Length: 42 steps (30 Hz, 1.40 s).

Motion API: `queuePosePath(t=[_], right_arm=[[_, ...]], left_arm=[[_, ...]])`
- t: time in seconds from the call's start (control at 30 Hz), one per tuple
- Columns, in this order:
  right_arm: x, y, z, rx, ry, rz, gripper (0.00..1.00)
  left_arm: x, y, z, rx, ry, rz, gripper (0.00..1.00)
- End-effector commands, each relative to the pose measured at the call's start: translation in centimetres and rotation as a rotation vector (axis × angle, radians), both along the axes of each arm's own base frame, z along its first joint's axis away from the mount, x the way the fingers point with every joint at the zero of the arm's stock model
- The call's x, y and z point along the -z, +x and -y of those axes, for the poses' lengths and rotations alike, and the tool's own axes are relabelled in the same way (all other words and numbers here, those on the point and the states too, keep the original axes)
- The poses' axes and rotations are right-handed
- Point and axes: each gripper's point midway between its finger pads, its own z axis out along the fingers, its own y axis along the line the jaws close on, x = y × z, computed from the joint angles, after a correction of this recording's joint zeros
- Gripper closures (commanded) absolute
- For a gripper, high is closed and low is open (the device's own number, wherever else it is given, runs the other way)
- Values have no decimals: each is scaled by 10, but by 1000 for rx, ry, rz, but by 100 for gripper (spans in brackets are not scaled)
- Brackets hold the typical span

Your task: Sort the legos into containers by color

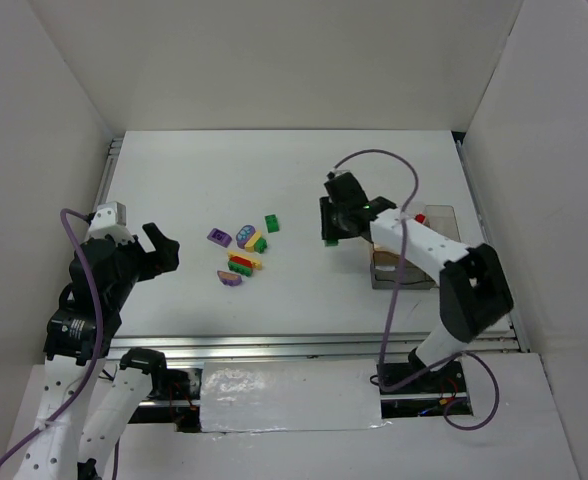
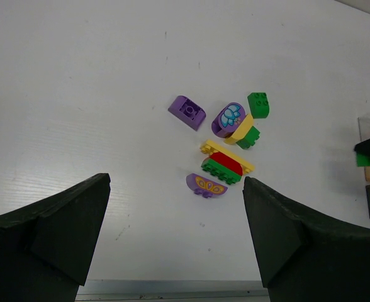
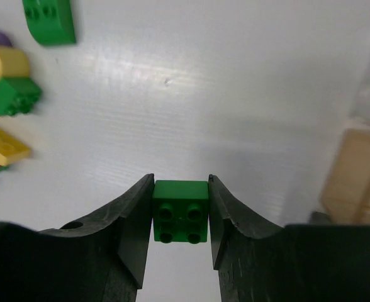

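Note:
My right gripper (image 1: 332,232) is shut on a green square lego (image 3: 180,211) and holds it above the table, left of the clear containers (image 1: 404,265). The other legos lie in a loose pile at mid-table: a green rounded one (image 1: 272,223), a purple one (image 1: 217,236), a purple oval one (image 2: 228,119), a yellow, red and green stack (image 2: 226,165) and a purple half-round one (image 2: 206,185). My left gripper (image 1: 161,250) is open and empty, left of the pile.
White walls enclose the table on three sides. A metal rail (image 1: 314,345) runs along the near edge. The containers stand at the right by the right arm, with a red piece (image 1: 420,217) at their far side.

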Motion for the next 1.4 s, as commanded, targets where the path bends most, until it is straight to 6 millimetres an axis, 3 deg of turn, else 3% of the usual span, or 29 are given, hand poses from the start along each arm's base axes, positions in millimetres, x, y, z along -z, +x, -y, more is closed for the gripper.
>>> queuePosePath(t=[0.0,0.03,0.07,0.17,0.3,0.43,0.53,0.57,0.67,0.73,0.83,0.93,0.97,1.0,1.03,1.07,1.1,1.13,1.17,1.2,1.23,1.27,1.3,1.37], right_arm=[[-46,10,49,178,18,126,99],[-52,9,60,219,21,137,99],[-50,12,82,283,8,129,99],[-41,10,124,409,-6,99,99],[-46,11,155,512,4,137,94],[-47,11,169,564,-16,149,87],[-43,12,172,578,-23,142,56],[-43,13,172,579,-21,143,42],[-43,14,169,576,-10,138,21],[-51,18,163,562,14,152,14],[-65,23,147,524,41,173,3],[-80,29,83,350,111,208,4],[-91,28,47,269,127,232,4],[-93,29,31,240,123,234,3],[-76,32,17,221,82,193,3],[-88,42,-1,202,99,212,3],[-63,43,-21,171,65,163,4],[-57,46,-29,163,51,144,4],[-66,59,-44,158,69,161,5],[-37,63,-56,140,29,108,6],[-31,65,-63,128,15,88,7],[-40,77,-78,108,33,106,8],[-29,83,-94,83,18,85,10],[-19,89,-104,54,-9,80,12]], left_arm=[[-8,4,3,19,2,47,0],[-9,4,3,21,2,50,0],[-8,4,3,21,2,48,1],[-10,3,3,18,3,53,1],[-10,3,2,16,2,53,0],[-8,4,3,21,2,47,0],[-8,4,3,21,2,45,0],[-8,4,3,19,3,45,1],[-9,4,3,21,2,50,0],[-8,5,4,23,3,45,0],[-7,6,4,26,3,38,1],[-6,6,4,24,4,36,0],[-6,6,4,23,5,35,0],[-6,6,4,22,3,33,0],[-5,7,3,18,5,30,0],[-5,7,3,17,4,29,0],[-5,6,3,16,5,29,0],[-4,7,2,13,6,27,1],[-4,7,3,15,5,27,1],[-3,7,4,20,4,24,0],[-3,7,4,21,6,24,0],[-4,7,4,21,6,24,0],[-3,8,4,21,6,23,0],[-3,8,5,26,6,21,0]])
